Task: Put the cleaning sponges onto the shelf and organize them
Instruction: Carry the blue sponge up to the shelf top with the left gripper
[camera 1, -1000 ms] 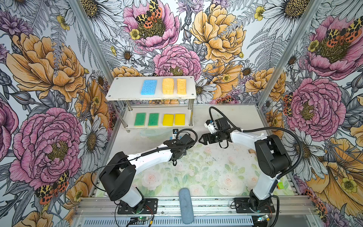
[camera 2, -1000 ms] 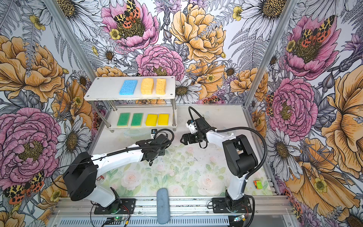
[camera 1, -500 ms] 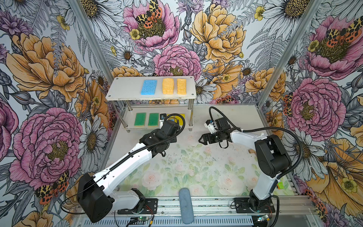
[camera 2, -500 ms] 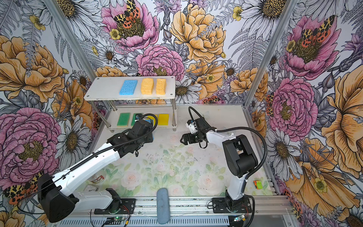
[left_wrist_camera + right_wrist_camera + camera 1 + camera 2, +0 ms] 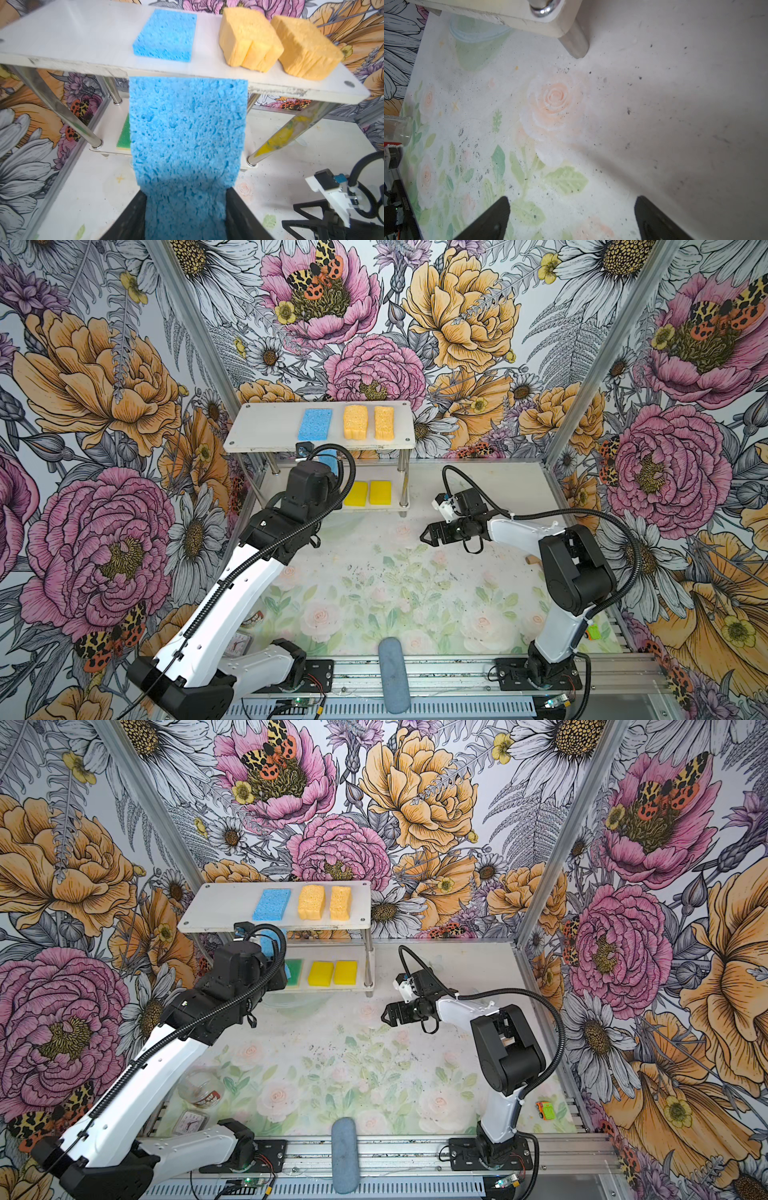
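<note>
My left jaws pinch the held blue sponge [image 5: 187,128], its far edge just at the front edge of the shelf [image 5: 266,435] top board. I'd lift it clear, then lay it flat left of the shelved blue sponge [image 5: 315,424]. Rightward, my right jaws hang spread, empty, over the bench [image 5: 374,593].

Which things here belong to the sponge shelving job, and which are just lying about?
Job: shelf, top-board blue sponge, orange sponges, yellow sponges, green sponges, held blue sponge in left end effector.
Lying about: grey-blue cylinder, small clock, toy car, glass jar.
</note>
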Tool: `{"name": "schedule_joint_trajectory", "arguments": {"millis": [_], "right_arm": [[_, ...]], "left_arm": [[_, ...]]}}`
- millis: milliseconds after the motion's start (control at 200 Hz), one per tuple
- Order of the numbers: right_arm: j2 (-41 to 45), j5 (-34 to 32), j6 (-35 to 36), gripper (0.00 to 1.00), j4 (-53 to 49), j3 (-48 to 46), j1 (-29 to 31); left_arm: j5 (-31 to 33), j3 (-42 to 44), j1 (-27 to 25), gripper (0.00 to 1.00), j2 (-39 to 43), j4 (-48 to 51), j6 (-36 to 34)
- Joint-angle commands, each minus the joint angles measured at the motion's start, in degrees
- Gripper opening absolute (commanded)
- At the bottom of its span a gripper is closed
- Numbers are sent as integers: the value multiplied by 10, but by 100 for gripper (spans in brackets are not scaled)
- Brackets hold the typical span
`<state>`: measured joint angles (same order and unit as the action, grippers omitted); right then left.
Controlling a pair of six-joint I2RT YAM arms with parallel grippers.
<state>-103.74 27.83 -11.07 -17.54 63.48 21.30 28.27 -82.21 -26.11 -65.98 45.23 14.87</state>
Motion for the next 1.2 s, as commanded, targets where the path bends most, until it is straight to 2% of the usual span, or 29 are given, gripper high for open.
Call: {"name": "schedule_joint_trajectory", "arguments": {"millis": [0,170,345,721,1196], "right_arm": [[2,2,4,96,7,9,-5],[4,-1,4,96,7,7,-5],[9,0,4,96,7,2,-4],[17,-1,3,96,7,-6,-5],[19,-4,4,96,8,-14,-5]], "left_arm": [[-6,-44,38,57,8,5,-53],[-51,-120,116,58,-8,5,-75],[-86,-205,172,59,-40,15,-91],[-260,-320,309,59,-160,16,-101],[-308,-389,342,60,-265,16,-126]]}}
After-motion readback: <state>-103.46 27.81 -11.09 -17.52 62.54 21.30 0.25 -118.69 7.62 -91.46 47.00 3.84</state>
